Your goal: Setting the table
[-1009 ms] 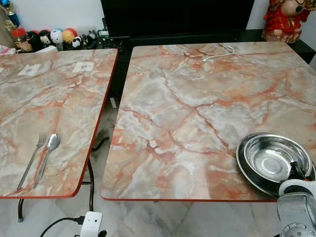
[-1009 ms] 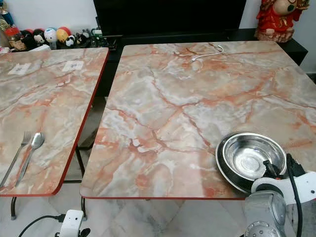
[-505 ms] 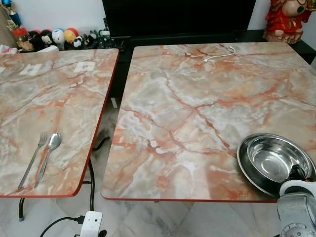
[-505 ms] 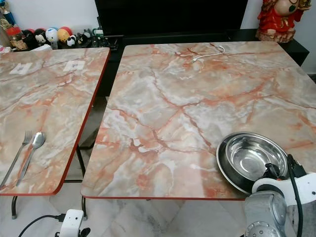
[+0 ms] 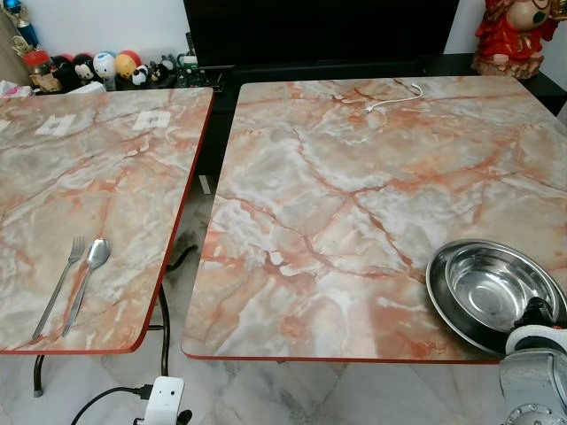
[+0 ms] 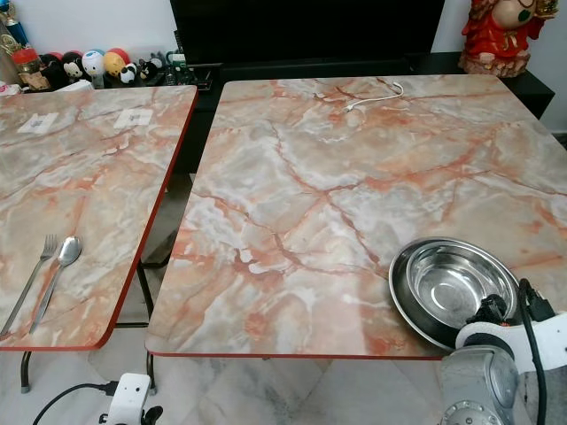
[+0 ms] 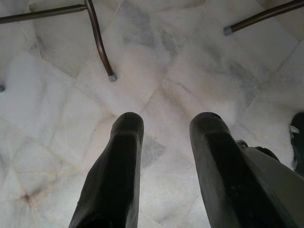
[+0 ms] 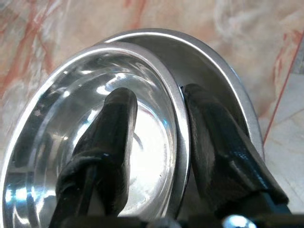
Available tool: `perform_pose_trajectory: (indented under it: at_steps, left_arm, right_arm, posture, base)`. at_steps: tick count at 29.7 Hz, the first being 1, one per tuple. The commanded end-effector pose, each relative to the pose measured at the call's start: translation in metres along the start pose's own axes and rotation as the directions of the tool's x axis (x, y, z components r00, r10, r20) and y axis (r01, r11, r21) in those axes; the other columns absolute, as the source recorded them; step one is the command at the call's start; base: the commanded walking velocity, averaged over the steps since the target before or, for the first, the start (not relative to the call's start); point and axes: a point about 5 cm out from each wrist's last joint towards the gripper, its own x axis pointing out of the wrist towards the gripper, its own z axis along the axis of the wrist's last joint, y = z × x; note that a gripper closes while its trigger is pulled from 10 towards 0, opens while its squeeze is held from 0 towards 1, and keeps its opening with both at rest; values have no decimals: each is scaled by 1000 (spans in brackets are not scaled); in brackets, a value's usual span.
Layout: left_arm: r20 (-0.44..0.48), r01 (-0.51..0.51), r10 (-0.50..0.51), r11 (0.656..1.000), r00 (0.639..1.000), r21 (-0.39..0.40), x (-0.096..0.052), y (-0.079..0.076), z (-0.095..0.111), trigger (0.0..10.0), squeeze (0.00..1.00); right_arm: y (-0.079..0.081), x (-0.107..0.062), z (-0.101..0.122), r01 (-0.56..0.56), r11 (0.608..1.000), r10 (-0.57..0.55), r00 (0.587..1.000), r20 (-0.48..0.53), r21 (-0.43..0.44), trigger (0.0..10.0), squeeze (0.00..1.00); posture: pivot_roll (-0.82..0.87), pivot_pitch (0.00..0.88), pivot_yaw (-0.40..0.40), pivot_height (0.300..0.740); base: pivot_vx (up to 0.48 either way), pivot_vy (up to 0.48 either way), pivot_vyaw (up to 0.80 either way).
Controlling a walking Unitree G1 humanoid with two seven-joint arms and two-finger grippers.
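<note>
I see two shiny steel dishes at the lower right of the head view, on the right marble-pattern table [image 5: 354, 204], close to its near edge: a smaller bowl [image 5: 496, 292] sits inside a wider plate [image 5: 440, 297]. Both are round, polished and mirror-like, and the bowl lies a bit off-centre in the plate.

My right gripper [image 8: 156, 142] is at the near rim of the bowl. In the right wrist view one black finger is inside the bowl and the other is outside its rim, in the gap between bowl and plate; the rim passes between them. I cannot tell if the fingers really press it.

My left gripper [image 7: 164, 156] hangs over the pale floor tiles, fingers parted and holding nothing.

On the left table [image 5: 106, 204], at the lower left of the frame, a fork [image 5: 58, 287] and a spoon [image 5: 86, 276] lie side by side. I cannot read any writing anywhere.
</note>
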Motion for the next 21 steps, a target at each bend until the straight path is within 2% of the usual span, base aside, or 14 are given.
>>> perform_pose_trajectory:
  at_steps: [1, 15, 18, 19, 20, 21]
  left_arm:
    - [-39, 1, 0, 1000, 999, 22, -1, 1, -7, 10000, 0]
    - [-39, 5, -4, 1000, 999, 19, -2, 1, -8, 10000, 0]
    - [-39, 3, -2, 1000, 999, 17, -2, 1, -8, 10000, 0]
    - [-39, 3, -3, 1000, 999, 17, -2, 1, -9, 10000, 0]
    - [-39, 3, -3, 1000, 999, 17, -2, 1, -9, 10000, 0]
    - [-40, 3, -3, 1000, 999, 17, -2, 1, -9, 10000, 0]
  right_arm:
    - [3, -9, -4, -2, 1000, 2, 1000, 0, 29, 10000, 0]
    - [-1, -15, 6, 49, 998, -45, 994, 104, -36, 10000, 0]
    - [13, -14, 15, -51, 983, 85, 978, 191, -177, 10000, 0]
    - [25, -14, 18, -122, 959, 180, 959, 219, -255, 10000, 0]
    - [25, -14, 18, -122, 959, 180, 959, 219, -255, 10000, 0]
    - [32, -14, 20, -164, 939, 239, 943, 231, -303, 10000, 0]
  posture:
    - [-183, 61, 57, 740]
    - [-184, 64, 57, 740]
    - [-186, 66, 57, 740]
    - [-191, 67, 59, 740]
    - [-191, 67, 59, 740]
    - [-196, 67, 61, 740]
  base:
    - [0, 0, 0]
    - [0, 0, 0]
    - [0, 0, 0]
    - [0, 0, 0]
    - [0, 0, 0]
    - [0, 0, 0]
